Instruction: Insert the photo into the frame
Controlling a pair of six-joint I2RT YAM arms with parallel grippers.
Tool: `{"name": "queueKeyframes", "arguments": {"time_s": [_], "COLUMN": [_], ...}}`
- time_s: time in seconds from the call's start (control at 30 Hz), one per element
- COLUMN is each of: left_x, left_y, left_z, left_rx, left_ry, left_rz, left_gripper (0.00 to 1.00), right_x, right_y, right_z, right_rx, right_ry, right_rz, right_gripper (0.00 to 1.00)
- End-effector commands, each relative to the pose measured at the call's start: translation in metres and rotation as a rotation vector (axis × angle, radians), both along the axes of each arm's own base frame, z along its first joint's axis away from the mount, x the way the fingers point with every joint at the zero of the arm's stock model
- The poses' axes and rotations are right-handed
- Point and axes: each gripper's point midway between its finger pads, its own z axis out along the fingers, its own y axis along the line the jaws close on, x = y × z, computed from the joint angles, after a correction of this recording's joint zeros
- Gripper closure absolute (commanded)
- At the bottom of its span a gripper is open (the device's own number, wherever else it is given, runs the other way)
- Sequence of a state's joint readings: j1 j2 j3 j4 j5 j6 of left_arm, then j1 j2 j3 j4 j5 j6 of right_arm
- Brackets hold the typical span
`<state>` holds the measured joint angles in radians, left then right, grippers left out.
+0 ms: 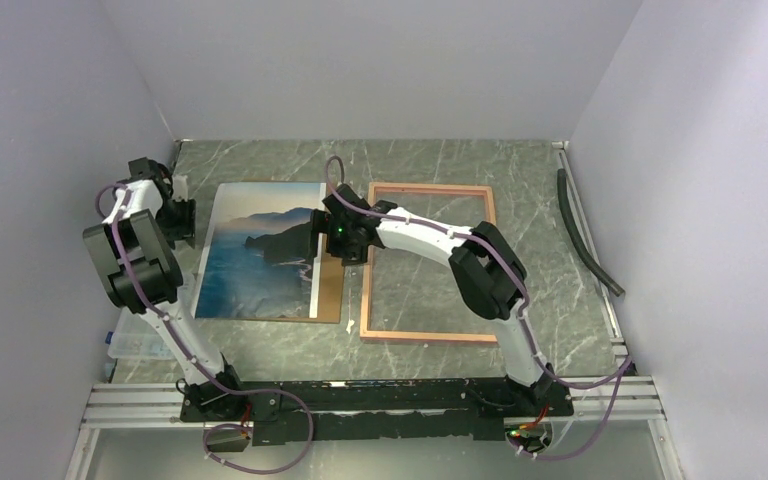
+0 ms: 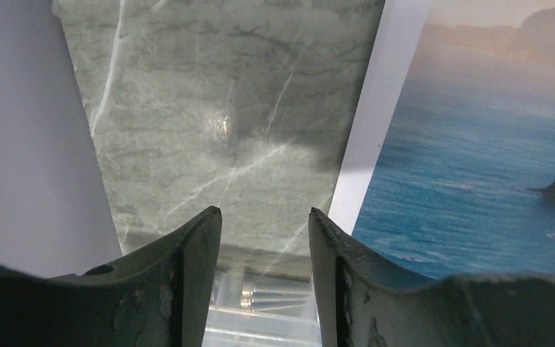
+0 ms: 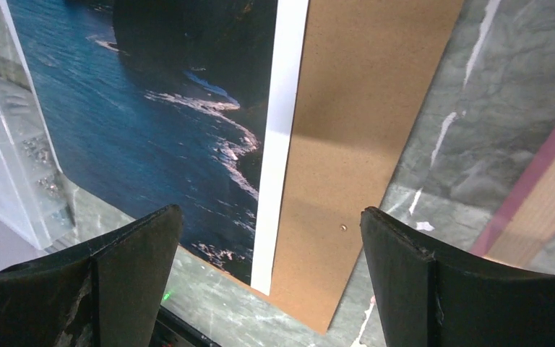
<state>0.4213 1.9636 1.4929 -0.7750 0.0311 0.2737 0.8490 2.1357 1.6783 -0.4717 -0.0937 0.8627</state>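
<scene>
photo (image 1: 260, 262) on backing board (image 1: 332, 295), frame (image 1: 428, 188) beside

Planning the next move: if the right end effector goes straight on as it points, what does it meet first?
Probably the photo at its white border, or the brown backing board right beside it; depth is unclear.

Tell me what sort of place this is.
Probably a robot test booth: plain pale walls box in a green marble-patterned tabletop, and two white-and-black arms are bolted to a metal rail.
</scene>
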Motion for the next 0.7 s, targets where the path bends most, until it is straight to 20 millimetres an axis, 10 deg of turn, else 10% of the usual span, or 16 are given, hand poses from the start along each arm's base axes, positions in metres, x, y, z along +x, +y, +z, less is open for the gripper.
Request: {"name": "queueKeyframes", "arguments": {"time_s": [0.0,0.67], "left_x": [0.010,-0.022], "left_y": [0.013,-0.070], "left_z": [-0.008,-0.044], "left_rx": [0.071,-0.113], "left_ry": [-0.022,0.084], "left_rz": [-0.001,-0.088], "left_gripper": [0.48,0.64], "right_x": [0.002,-0.012], "right_y": [0.018,0.014], "right_z": [0.007,-0.037], "right_rx": [0.083,0.046], "right_ry": [0.023,0.131], "right_rz": [0.006,-0.006], "right_gripper": [0.02,0.04]}}
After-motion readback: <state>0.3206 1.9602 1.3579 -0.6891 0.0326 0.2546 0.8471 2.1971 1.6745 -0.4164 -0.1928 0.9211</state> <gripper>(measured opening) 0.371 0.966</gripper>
